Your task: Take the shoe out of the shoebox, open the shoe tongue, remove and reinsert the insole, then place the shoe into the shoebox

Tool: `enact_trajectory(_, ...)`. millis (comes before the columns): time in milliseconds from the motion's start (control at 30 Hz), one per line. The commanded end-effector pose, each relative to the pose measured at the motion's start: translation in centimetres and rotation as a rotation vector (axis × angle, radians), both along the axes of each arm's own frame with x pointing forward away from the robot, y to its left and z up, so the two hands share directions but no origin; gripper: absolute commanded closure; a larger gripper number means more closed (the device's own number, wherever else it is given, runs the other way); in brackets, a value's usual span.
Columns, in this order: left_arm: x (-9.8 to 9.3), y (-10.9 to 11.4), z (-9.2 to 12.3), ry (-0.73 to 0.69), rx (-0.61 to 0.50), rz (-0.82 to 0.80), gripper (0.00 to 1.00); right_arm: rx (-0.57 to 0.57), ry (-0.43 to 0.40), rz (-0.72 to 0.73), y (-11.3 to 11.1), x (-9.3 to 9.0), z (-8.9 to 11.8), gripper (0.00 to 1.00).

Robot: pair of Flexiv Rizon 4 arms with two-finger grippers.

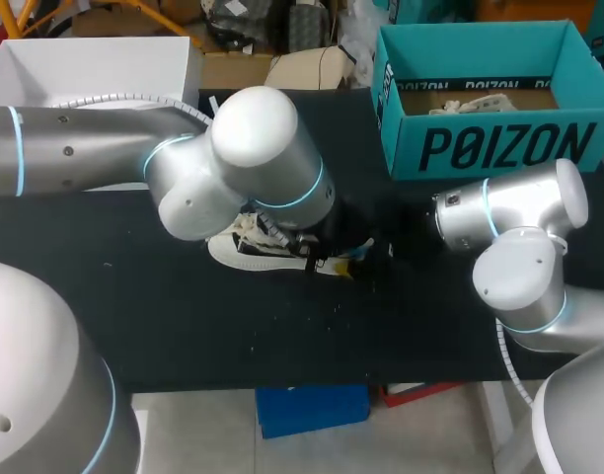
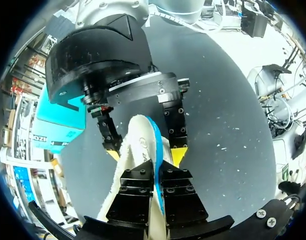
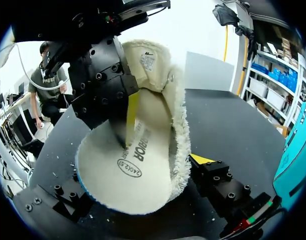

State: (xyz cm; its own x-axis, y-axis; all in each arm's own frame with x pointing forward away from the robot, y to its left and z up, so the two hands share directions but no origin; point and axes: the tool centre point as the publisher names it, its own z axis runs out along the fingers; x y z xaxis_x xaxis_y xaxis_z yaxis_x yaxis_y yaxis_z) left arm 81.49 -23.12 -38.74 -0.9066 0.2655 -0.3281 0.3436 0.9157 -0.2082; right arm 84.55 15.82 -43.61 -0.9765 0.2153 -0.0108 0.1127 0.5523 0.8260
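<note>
One insole point(image 3: 143, 170), partly hidden, pinched in left gripper point(image 2: 157, 176); right gripper point(image 2: 146, 154) seemingly spread around the shoe's heel.

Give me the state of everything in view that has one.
shoebox: open, the other shoe showing inside.
shoe: on the table, outside the shoebox.
insole: partly out of the shoe, pinched by the left gripper.
left gripper: shut on the insole.
right gripper: astride the shoe's heel, grip unclear.
</note>
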Motion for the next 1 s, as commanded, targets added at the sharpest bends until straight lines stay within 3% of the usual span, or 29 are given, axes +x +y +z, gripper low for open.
enact_trajectory(33, -1.5, 1.5, 1.5, 0.001, -0.005, -0.034, 1.0, 0.0, 0.0, 0.0, -0.1, 0.1, -0.3, 1.0)
enact_trajectory(200, -3.5, 2.5, 2.7, 0.028, -0.072, -0.067, 1.0, 0.0, 0.0, 0.0, -0.1, 0.1, -0.3, 1.0)
enact_trajectory(367, -5.3, 3.0, 4.9, 0.106, -0.215, -0.118, 1.0, 0.0, 0.0, 0.0, -0.1, 0.1, -0.3, 1.0)
enact_trajectory(600, -7.2, 0.2, 9.4, 0.233, -0.462, -0.206, 1.0, 0.0, 0.0, 0.0, -0.1, 0.1, -0.3, 1.0)
enact_trajectory(767, -7.5, -1.9, 13.4, 0.384, -0.737, -0.283, 1.0, 0.0, 0.0, 0.0, -0.1, 0.1, -0.3, 1.0)
enact_trajectory(867, -6.7, -2.4, 15.3, 0.664, -1.037, -0.451, 1.0, 0.0, 0.0, 0.0, -0.1, 0.1, -0.3, 1.0)
enact_trajectory(900, -6.5, -2.5, 15.8, 0.724, -1.072, -0.498, 1.0, 0.0, 0.0, 0.0, -0.1, 0.1, -0.3, 1.0)
enact_trajectory(1000, -6.5, -2.5, 15.8, 0.724, -1.072, -0.498, 1.0, 0.0, 0.0, 0.0, -0.1, 0.1, -0.3, 1.0)
